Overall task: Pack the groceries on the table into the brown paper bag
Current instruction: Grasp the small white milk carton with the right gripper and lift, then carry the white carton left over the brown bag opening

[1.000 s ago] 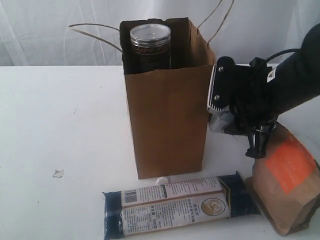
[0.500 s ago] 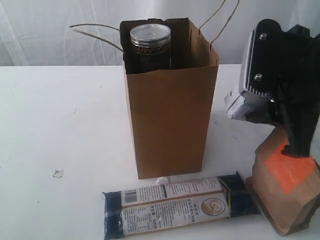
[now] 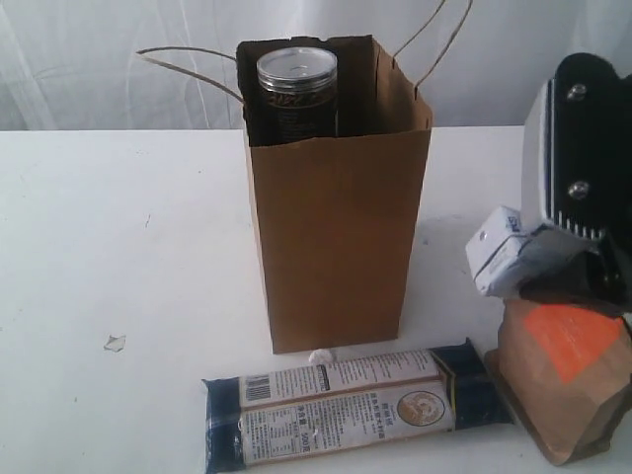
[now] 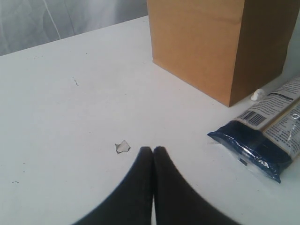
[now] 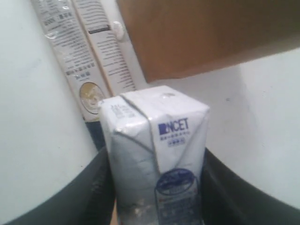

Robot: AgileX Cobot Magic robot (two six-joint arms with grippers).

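The right hand [image 5: 157, 201] grips the small blue-white carton-like packet [image 5: 154, 140] at medium width. The packet juts past the fingertips, and with only its base held it could pivot or slip if it brushes anything. Directly under this hand stands the brown paper pouch with the orange label [image 3: 565, 375], where a dropped packet would likely land. Below the hand, toward the bag, lies the long navy-tan flat packet [image 3: 346, 405], clear of the likely path.

Farther out stands the tall kraft-brown paper bag [image 3: 336, 227]. Its rim appears higher than the packet, so a low approach could shove or crumple the light bag. A thin string handle [image 3: 434, 35] arches above the rim nearest the hand and could snag. Inside the bag, the dark silver-lidded can [image 3: 296, 89] fills the far side, leaving room on the side nearest the hand. Bare white worktop [image 3: 128, 227] lies beyond the bag. The left hand [image 4: 153, 154], closed and empty, sits well away.
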